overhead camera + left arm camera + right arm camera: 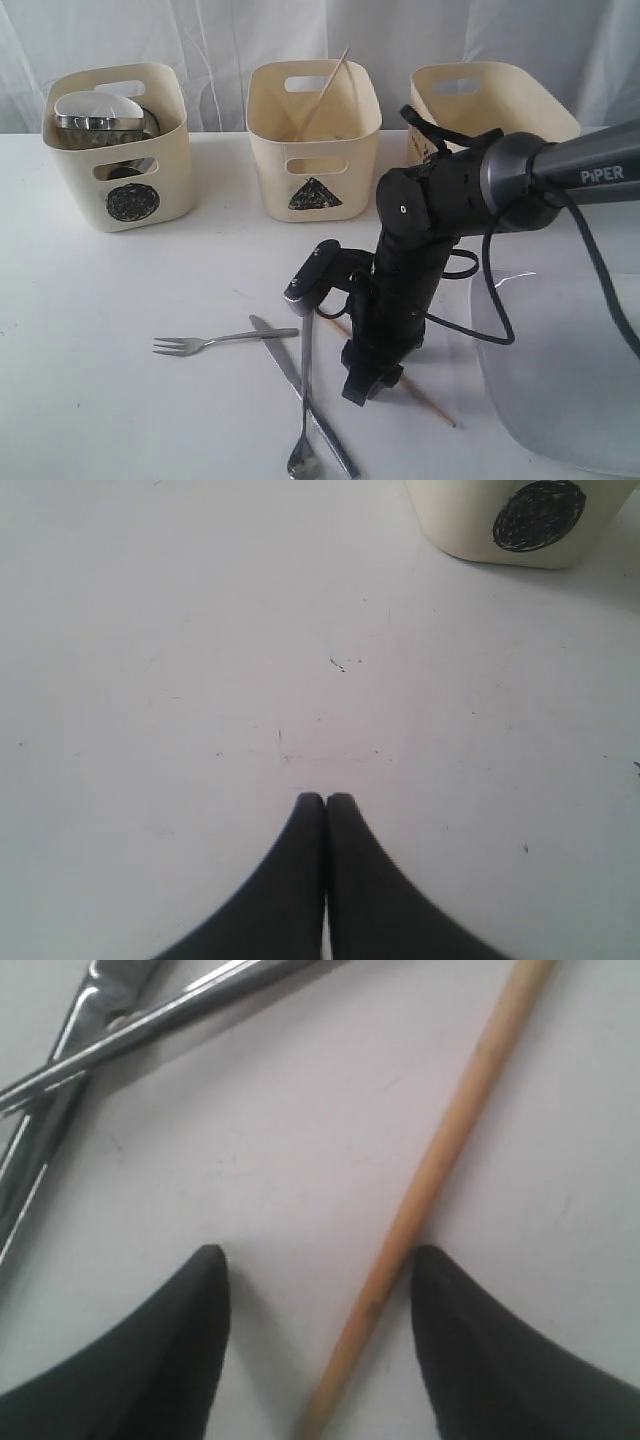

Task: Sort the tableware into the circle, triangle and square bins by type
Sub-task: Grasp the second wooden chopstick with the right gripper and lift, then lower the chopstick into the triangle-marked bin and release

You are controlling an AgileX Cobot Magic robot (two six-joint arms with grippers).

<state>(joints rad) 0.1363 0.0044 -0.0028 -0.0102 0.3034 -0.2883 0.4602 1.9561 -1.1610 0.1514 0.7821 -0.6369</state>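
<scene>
Poised with right gripper (318,1252) spread astride the wooden chopstick (443,1150), best centred and lowered before pinching.

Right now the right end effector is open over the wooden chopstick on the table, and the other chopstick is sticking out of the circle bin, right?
Not quite. The other chopstick sticks out of the triangle bin, not the circle bin; the exterior view shows that. The rest holds: the right end effector is open over the wooden chopstick on the table.
</scene>
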